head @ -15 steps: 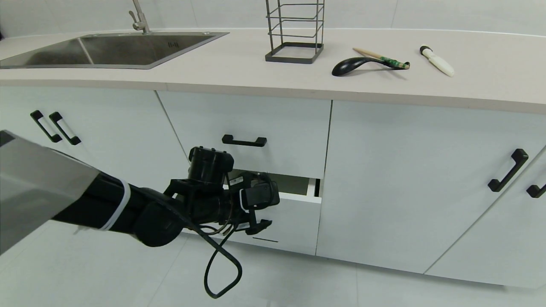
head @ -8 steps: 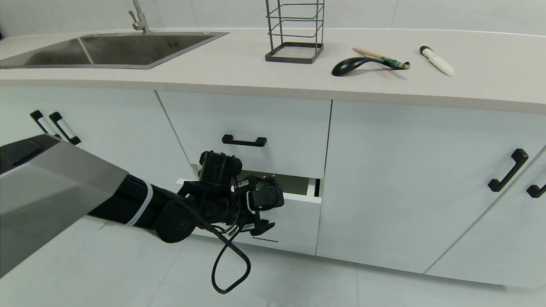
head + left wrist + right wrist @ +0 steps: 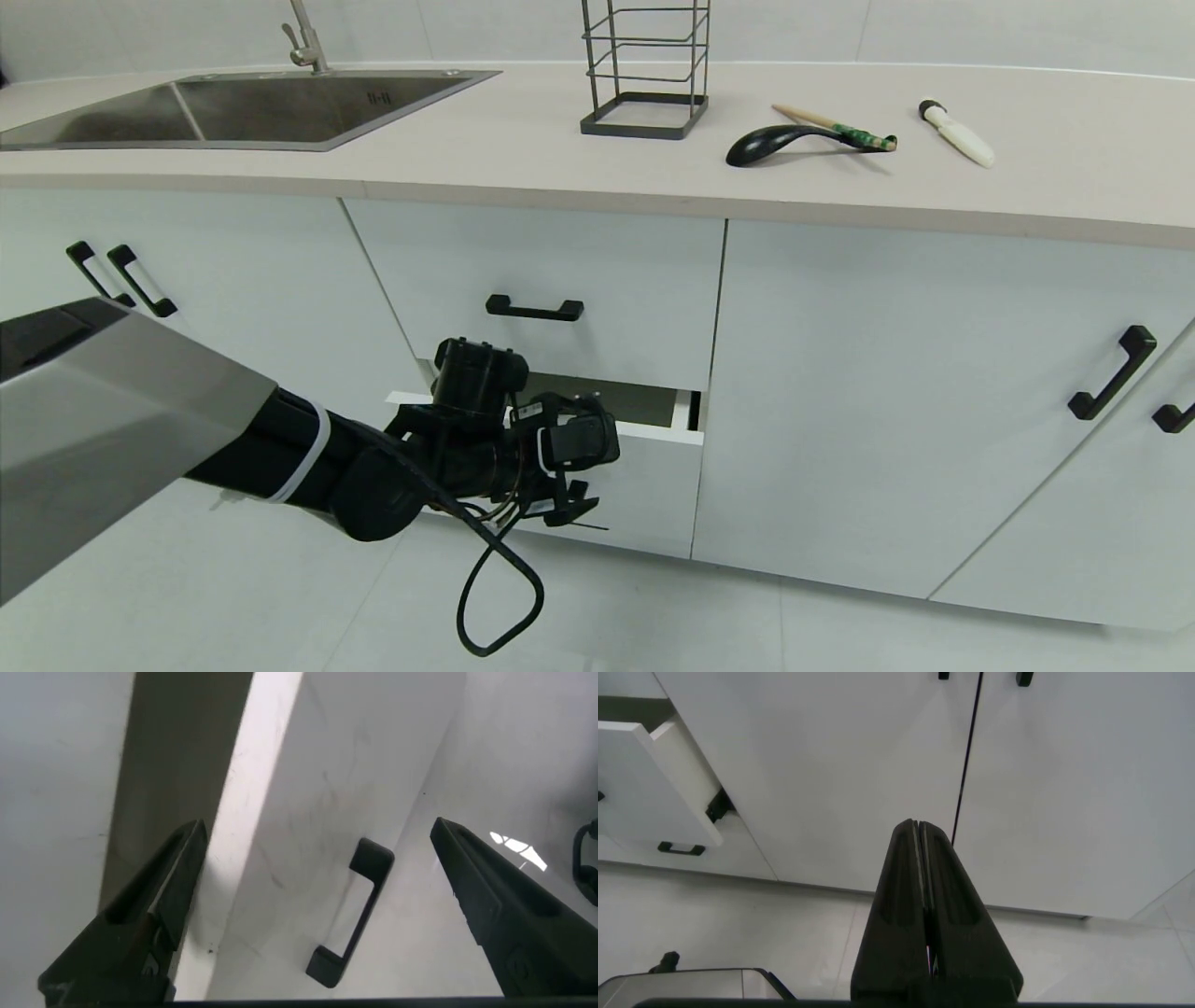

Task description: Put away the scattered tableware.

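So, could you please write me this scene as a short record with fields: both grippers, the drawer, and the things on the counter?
left gripper: open, low in front of the lower drawer, its handle between the fingers, not gripped
right gripper: shut, empty, facing the cabinet doors
lower drawer: partly open
counter: black spoon, chopsticks at its handle end, white utensil apart from them, wire rack
tableware: none put away yet

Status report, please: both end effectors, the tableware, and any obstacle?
Left end effector open, facing the handle of the partly open drawer. Right end effector shut, empty. Spoon, chopsticks, white utensil on the counter. No obstacle seen.
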### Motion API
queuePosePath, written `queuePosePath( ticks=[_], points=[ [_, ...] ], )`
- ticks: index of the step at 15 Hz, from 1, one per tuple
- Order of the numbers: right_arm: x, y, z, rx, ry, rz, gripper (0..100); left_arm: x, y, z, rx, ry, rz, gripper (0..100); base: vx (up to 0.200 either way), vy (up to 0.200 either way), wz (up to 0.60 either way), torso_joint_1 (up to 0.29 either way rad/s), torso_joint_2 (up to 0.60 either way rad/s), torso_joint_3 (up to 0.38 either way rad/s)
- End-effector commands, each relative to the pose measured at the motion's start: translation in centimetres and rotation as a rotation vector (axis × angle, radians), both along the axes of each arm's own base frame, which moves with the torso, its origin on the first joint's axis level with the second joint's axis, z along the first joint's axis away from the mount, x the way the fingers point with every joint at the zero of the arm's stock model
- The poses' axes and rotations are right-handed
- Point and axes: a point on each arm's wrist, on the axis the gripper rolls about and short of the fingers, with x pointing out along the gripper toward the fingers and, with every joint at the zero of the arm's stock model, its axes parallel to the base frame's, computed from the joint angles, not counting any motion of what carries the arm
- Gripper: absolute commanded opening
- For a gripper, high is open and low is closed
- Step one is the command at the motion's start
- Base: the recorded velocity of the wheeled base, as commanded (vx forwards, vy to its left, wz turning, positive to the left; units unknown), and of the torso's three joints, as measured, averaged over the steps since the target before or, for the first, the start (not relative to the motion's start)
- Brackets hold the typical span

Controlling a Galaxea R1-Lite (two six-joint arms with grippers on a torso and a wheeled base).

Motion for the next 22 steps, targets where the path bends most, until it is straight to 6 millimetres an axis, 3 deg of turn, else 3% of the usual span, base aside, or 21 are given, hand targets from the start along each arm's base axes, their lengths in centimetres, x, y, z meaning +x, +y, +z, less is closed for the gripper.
queuePosePath(
  ticks=[1, 10, 13, 17, 22],
  points=[
    [0.0, 0.0, 0.0, 0.000, 0.001, 0.000, 0, -0.2, 0.1, 0.3, -0.002, -0.004, 0.000, 100, 0.000, 0.000, 0.00, 0.000, 0.00, 0.000],
    [0.0, 0.0, 0.0, 0.000, 0.001, 0.000, 0, -1.7, 0.9, -0.3, 0.016, 0.034, -0.001, 100, 0.000, 0.000, 0.00, 0.000, 0.00, 0.000],
    [0.0, 0.0, 0.0, 0.000, 0.001, 0.000, 0, -3.2, 1.6, -0.1, 0.022, 0.046, -0.001, 100, 0.000, 0.000, 0.00, 0.000, 0.00, 0.000],
    [0.0, 0.0, 0.0, 0.000, 0.001, 0.000, 0, -8.8, 3.9, 0.3, 0.048, 0.091, -0.016, 100, 0.000, 0.000, 0.00, 0.000, 0.00, 0.000],
    [0.0, 0.0, 0.0, 0.000, 0.001, 0.000, 0, -12.9, 5.9, 1.3, 0.042, 0.085, -0.014, 100, 0.000, 0.000, 0.00, 0.000, 0.00, 0.000]
  ],
)
